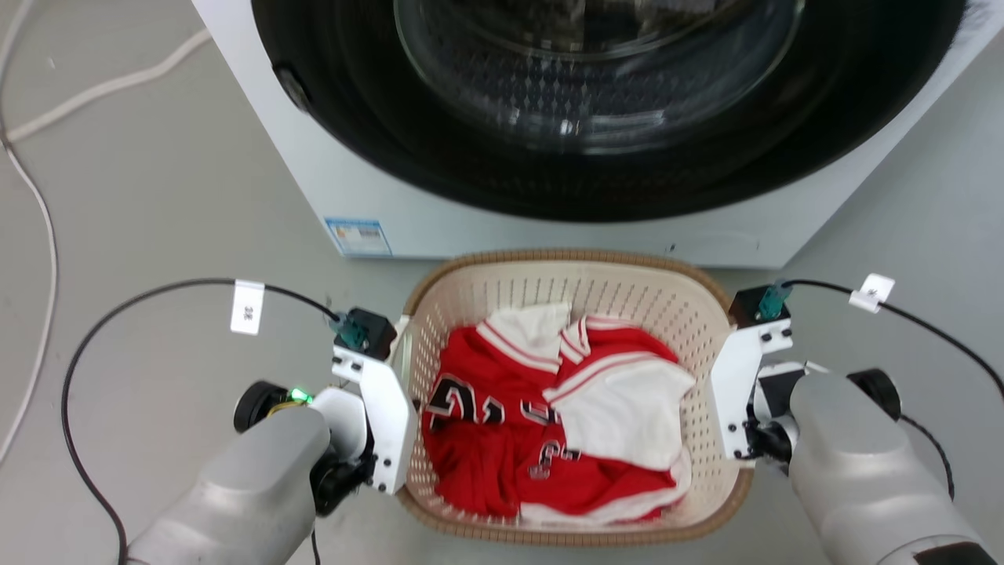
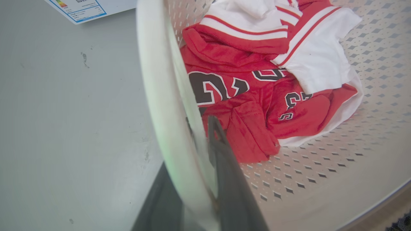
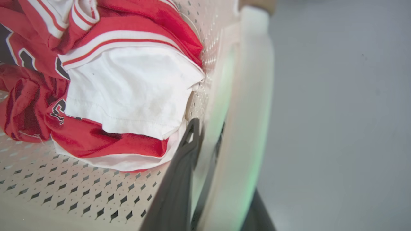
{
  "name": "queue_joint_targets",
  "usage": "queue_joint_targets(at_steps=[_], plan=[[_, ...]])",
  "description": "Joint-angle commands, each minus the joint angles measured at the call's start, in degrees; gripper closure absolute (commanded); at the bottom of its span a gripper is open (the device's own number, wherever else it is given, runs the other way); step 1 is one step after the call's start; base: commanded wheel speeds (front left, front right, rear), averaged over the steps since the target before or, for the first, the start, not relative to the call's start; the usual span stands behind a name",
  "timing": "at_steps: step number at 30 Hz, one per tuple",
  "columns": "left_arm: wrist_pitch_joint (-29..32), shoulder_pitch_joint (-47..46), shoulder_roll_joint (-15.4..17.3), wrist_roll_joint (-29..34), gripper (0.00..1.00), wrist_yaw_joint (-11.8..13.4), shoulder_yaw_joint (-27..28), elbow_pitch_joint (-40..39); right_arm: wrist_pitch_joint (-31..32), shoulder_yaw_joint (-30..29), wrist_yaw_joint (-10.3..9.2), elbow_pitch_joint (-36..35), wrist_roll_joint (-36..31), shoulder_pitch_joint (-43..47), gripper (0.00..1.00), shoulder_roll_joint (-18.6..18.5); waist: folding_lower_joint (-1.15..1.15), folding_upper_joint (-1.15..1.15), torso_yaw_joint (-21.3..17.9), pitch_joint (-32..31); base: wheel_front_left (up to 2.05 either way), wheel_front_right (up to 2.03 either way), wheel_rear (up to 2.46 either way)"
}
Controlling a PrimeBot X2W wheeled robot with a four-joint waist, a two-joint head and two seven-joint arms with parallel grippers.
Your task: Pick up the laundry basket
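Note:
The laundry basket (image 1: 565, 260), cream and perforated with a brown woven rim, stands in front of the washing machine and holds red and white jerseys (image 1: 502, 439). My left gripper (image 1: 398, 408) is at its left handle and my right gripper (image 1: 726, 392) at its right handle. In the left wrist view the white handle (image 2: 160, 96) runs between the two dark fingers of the left gripper (image 2: 189, 144), one inside the wall and one outside. The right gripper (image 3: 221, 154) straddles the other handle (image 3: 253, 96) in the same way. Both grip the handles.
The white washing machine (image 1: 329, 180) with its dark round door rises right behind the basket. Pale cables (image 1: 47, 227) trail over the grey floor at the left. Black wrist cables (image 1: 102, 329) loop beside both arms.

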Motion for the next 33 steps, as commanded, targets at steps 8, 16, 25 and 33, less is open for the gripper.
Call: queue_joint_targets(at_steps=[8,16,25,33], plan=[[3.2,1.3,2.9,-3.2,1.0,-0.7,-3.7,-2.6,5.2,7.8,-0.09,-0.2,6.8,2.7,1.0,-1.1,0.01,0.0,-1.0,-8.8,0.0,0.0,0.0],[9.0,1.6,4.4,-6.9,1.0,-0.7,-5.6,-5.6,10.6,15.2,-0.07,-4.5,14.9,3.4,1.0,-2.3,0.01,0.0,-1.5,-12.7,0.0,0.0,0.0],[11.3,3.1,4.8,-9.1,1.0,-0.7,-6.3,-6.7,18.0,21.2,0.01,-8.5,23.3,5.3,1.0,-5.1,0.01,0.0,-1.5,-15.4,0.0,0.0,0.0],[13.3,4.2,4.2,-9.6,1.0,-0.7,-6.6,-7.0,20.8,24.6,0.01,-11.3,28.2,6.1,1.0,-7.1,0.01,0.0,-1.5,-16.5,0.0,0.0,0.0]])
